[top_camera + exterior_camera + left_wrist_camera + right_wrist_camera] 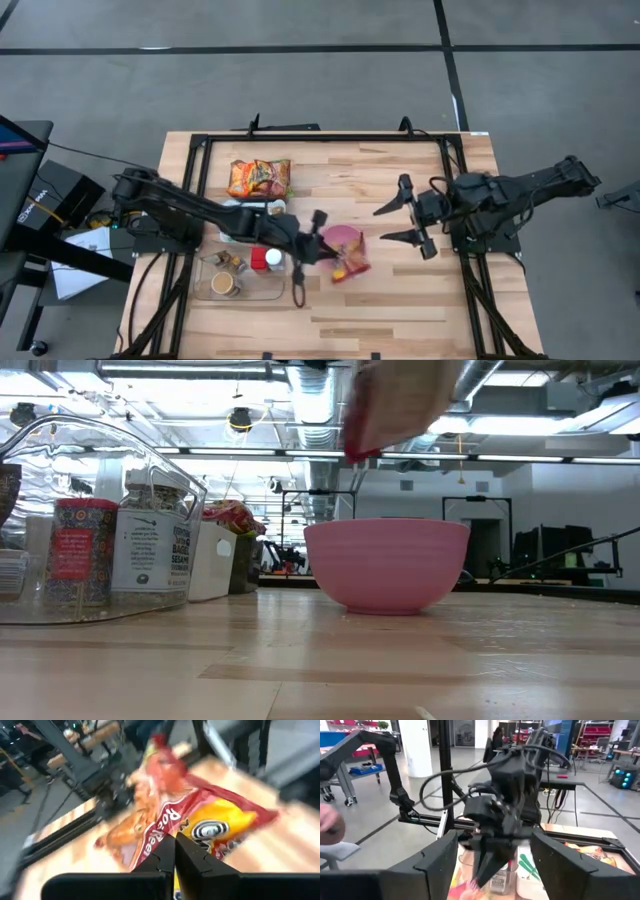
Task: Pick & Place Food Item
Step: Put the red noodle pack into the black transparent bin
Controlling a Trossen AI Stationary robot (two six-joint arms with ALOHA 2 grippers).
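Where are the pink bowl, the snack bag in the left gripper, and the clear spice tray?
pink bowl [386,565], low view, front wall.
snack bag [220,827], left wrist view, yellow front panel.
spice tray [252,296], high view, near rim.
left gripper [174,851], left wrist view, fingertips.

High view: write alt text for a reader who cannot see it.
Seen from above, the left gripper holds a red and yellow snack bag at a pink bowl in the middle of a wooden table. The right gripper waits open to the bowl's right, and a second snack bag lies toward the far left.

The spice jar [148,540] label reads "BASIL" and "SESAME".
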